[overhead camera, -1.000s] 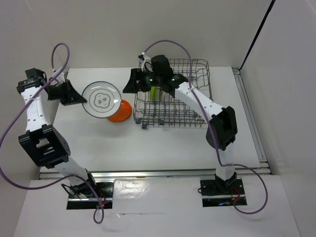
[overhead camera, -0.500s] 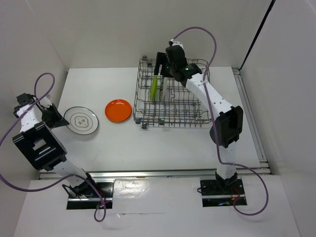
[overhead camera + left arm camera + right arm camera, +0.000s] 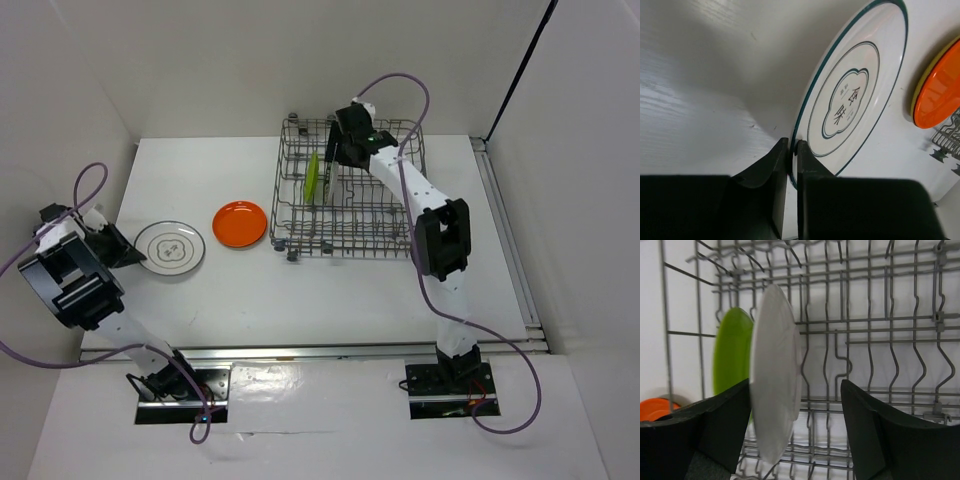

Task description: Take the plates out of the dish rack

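The right gripper [image 3: 795, 387], spread, straddles the upright white plate [image 3: 772, 370] in the dish rack [image 3: 350, 215], beside the lime green plate [image 3: 730, 350]. Left of the rack, past the orange plate [image 3: 240, 223], the left gripper [image 3: 792, 145] pinches the rim of the 食味-lettered plate [image 3: 845, 100].

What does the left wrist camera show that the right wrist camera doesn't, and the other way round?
Only the left wrist view shows the lettered plate held over the table, its rim pinched in the left tool. Only the right wrist view shows the white plate and the lime green plate standing on edge among the tines, with the open right tool straddling the white one. Both views show the orange plate and some of the dish rack, though the left wrist view catches only a corner of it.
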Controlling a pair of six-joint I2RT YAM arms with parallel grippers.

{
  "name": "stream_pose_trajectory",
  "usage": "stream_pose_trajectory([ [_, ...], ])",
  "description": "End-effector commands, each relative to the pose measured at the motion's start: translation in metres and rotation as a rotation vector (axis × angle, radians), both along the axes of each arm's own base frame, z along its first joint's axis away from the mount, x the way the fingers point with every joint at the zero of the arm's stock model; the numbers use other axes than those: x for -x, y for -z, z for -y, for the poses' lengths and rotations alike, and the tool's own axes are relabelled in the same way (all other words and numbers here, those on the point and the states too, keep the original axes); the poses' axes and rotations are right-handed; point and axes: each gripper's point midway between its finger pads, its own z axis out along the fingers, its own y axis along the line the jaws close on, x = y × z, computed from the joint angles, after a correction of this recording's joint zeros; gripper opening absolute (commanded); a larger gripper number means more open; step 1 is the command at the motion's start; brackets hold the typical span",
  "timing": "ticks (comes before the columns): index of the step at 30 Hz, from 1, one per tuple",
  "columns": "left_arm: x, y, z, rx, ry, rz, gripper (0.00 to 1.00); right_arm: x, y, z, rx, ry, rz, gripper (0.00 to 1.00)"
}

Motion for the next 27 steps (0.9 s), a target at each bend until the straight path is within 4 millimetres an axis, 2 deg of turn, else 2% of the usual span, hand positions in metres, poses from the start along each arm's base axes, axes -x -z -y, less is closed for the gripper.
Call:
stream_pose_trajectory([
  [1, 0.02, 0.027, -0.006, -0.053, 0.008, -0.112, 0.22, -0.002, -0.013, -0.004, 0.001, 0.026, 0.03, 0.73],
  [4, 0.02, 0.027, -0.006, -0.053, 0.008, -0.112, 0.31, 0.0, 0.003, -0.009, 0.015, 0.017, 0.002, 0.67],
  [6, 0.019, 0.025, -0.007, -0.053, 0.008, -0.112, 0.4, 0.0, 0.018, -0.013, 0.033, 0.015, -0.018, 0.61],
  [7, 0.021, 0.025, -0.005, -0.047, 0.008, -0.119, 0.44, 0.0, 0.018, -0.011, 0.04, 0.025, -0.014, 0.59],
  [8, 0.021, 0.025, -0.005, -0.047, 0.008, -0.119, 0.46, 0.002, 0.027, -0.017, 0.048, 0.014, -0.029, 0.54],
  [9, 0.02, 0.022, -0.006, -0.053, 0.008, -0.112, 0.53, 0.001, 0.032, -0.022, 0.057, 0.013, -0.029, 0.52],
  [10, 0.022, 0.022, -0.004, -0.045, 0.008, -0.121, 0.54, -0.001, 0.032, -0.023, 0.055, 0.013, -0.027, 0.5],
  [11, 0.022, 0.02, -0.004, -0.045, 0.008, -0.121, 0.54, 0.003, 0.042, -0.025, 0.078, 0.013, -0.046, 0.47],
  [13, 0.021, 0.015, -0.006, -0.055, 0.016, -0.113, 0.56, -0.001, 0.031, -0.021, 0.089, 0.039, -0.021, 0.33],
  [15, 0.022, 0.013, -0.004, -0.054, 0.016, -0.114, 0.56, 0.003, 0.032, -0.016, 0.13, 0.066, -0.021, 0.22],
  [16, 0.019, 0.007, -0.007, -0.068, 0.015, -0.1, 0.57, 0.003, 0.028, -0.02, 0.136, 0.07, -0.007, 0.1],
  [18, 0.021, -0.002, -0.006, -0.072, 0.015, -0.095, 0.57, 0.005, 0.004, -0.015, 0.157, 0.096, 0.043, 0.01],
  [20, 0.017, -0.015, -0.006, -0.085, 0.016, -0.06, 0.57, 0.003, -0.017, -0.005, 0.202, 0.142, 0.107, 0.0],
  [21, 0.013, -0.023, -0.005, -0.087, 0.019, -0.03, 0.57, 0.005, -0.038, -0.006, 0.201, 0.148, 0.152, 0.0],
  [23, 0.009, -0.033, 0.0, -0.074, 0.029, 0.014, 0.57, 0.005, -0.065, 0.001, 0.257, 0.172, 0.223, 0.0],
  [24, 0.005, -0.043, -0.001, -0.083, 0.023, 0.042, 0.57, 0.006, -0.09, 0.0, 0.246, 0.183, 0.286, 0.0],
  [26, 0.005, -0.05, 0.002, -0.075, 0.026, 0.048, 0.58, 0.007, -0.121, 0.006, 0.299, 0.194, 0.36, 0.0],
  [27, 0.001, -0.058, 0.003, -0.093, 0.036, 0.069, 0.58, 0.01, -0.146, 0.01, 0.299, 0.235, 0.424, 0.0],
])
